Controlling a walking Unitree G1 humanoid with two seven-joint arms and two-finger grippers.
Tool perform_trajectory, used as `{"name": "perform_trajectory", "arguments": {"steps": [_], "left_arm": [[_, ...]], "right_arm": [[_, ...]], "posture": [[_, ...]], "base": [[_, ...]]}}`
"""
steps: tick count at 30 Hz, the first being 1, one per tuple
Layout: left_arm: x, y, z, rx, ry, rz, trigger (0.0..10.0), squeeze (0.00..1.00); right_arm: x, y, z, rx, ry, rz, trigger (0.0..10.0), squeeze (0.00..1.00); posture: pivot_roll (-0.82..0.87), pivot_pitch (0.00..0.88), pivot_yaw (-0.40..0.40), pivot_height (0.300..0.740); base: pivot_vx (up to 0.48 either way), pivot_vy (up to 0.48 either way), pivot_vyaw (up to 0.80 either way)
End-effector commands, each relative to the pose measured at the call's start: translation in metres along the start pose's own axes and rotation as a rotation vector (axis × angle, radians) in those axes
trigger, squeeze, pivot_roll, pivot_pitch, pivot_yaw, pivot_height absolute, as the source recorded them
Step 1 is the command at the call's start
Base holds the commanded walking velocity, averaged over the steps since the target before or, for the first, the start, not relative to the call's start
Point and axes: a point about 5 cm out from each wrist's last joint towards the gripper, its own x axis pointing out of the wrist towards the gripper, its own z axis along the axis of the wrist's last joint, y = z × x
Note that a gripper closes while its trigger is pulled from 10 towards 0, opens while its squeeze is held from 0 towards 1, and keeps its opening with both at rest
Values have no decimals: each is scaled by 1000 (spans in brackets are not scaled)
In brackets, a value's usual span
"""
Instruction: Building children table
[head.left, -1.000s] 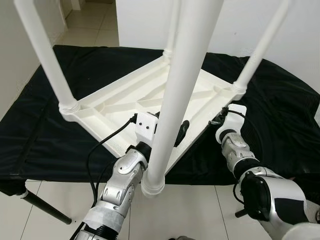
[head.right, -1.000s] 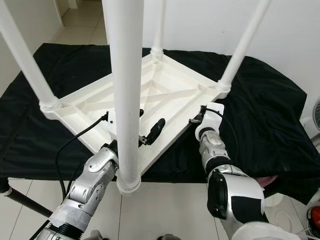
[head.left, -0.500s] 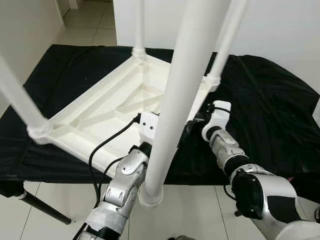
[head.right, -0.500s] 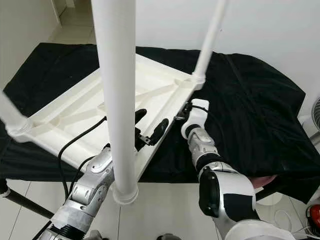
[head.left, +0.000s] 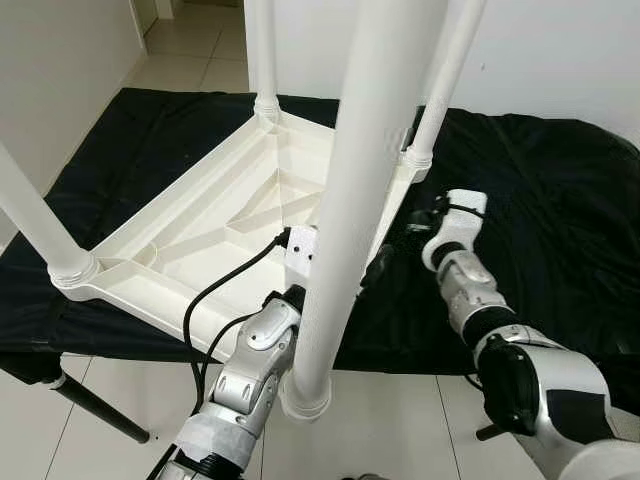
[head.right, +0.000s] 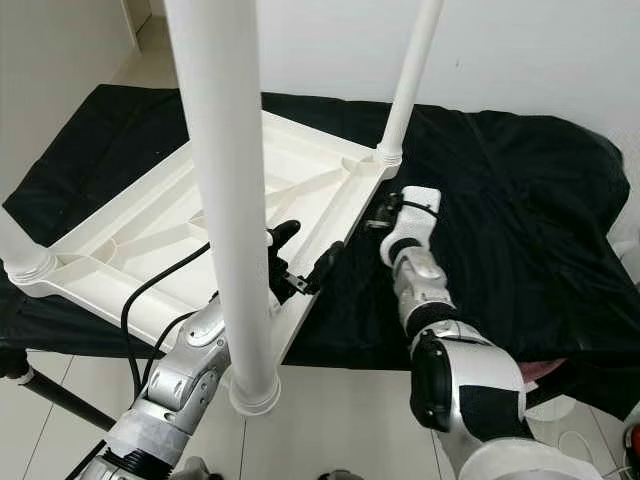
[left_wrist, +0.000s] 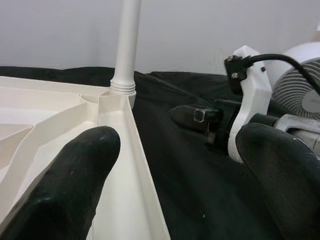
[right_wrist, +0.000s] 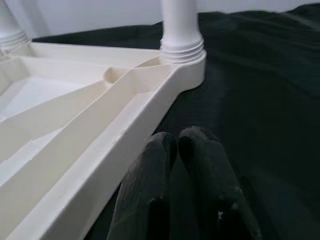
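**Upturned children's table on the black cloth, both grippers at its near edge**

The white plastic children's table (head.left: 215, 215) lies upside down on a tabletop draped in black cloth (head.left: 540, 190), its ribbed underside facing up and its white legs standing upright from the corners. One leg (head.left: 355, 190) rises close in front of the head camera; its foot sits past the near edge of the cloth, above the tiled floor (head.left: 400, 420).

The left gripper (head.right: 303, 262) is at the table's near long edge, its two black fingers (left_wrist: 65, 190) spread wide. In the left wrist view one finger lies over the white rim and the other over the black cloth beside it, so the rim runs between them; whether either finger touches the plastic cannot be told. A black cable (head.left: 215, 290) loops from the left wrist across the table's underside.

The right gripper (right_wrist: 177, 145) is just beside that same edge, on the cloth side, nearer the far corner where a leg (right_wrist: 180, 25) screws into its threaded socket. Its two fingers (right_wrist: 145, 195) are pressed together with nothing between them, pointing along the rim toward that corner and lying apart from the plastic, over the cloth. From the left fingers the right gripper is just ahead, raised above the cloth.
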Motion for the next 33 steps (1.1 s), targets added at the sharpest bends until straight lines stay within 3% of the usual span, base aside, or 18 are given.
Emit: {"name": "perform_trajectory", "arguments": {"steps": [1, 8, 18, 21, 27, 29, 31, 33], "left_arm": [[-3, 2, -2, 12, 27, -33, 10000, 0], [-17, 16, 5, 58, 46, -106, 10000, 0], [-32, 33, 19, 131, 52, -137, 10000, 0], [-46, 48, 22, 195, 84, -116, 10000, 0], [-55, 53, 24, 217, 107, -119, 10000, 0], [-61, 54, 25, 234, 125, -132, 10000, 0], [-78, 56, 26, 269, 186, -176, 10000, 0], [-78, 56, 26, 269, 186, -176, 10000, 0]], "right_arm": [[-4, -11, 0, 2, -33, -40, 10000, 0], [-15, -18, 0, -9, -135, -46, 10000, 0], [-34, -2, -9, -42, -218, 17, 10000, 0], [-47, 7, -11, -63, -248, 78, 10000, 0], [-55, 7, -10, -76, -259, 105, 10000, 0], [-59, 4, -9, -82, -263, 113, 10000, 0], [-68, -2, -8, -103, -261, 135, 10000, 0], [-68, -2, -8, -103, -261, 135, 10000, 0]], "posture": [[29, 24, -30, 740], [17, 3, -36, 740], [6, 0, -44, 740], [-3, 0, -52, 740], [-3, 0, -54, 740], [-6, 0, -54, 740], [-6, 0, -53, 740], [-6, 0, -53, 740]], "base": [[0, 0, 0], [0, 0, 0], [0, 0, 0], [0, 0, 0], [0, 0, 0], [0, 0, 0], [0, 0, 0], [0, 0, 0]]}}
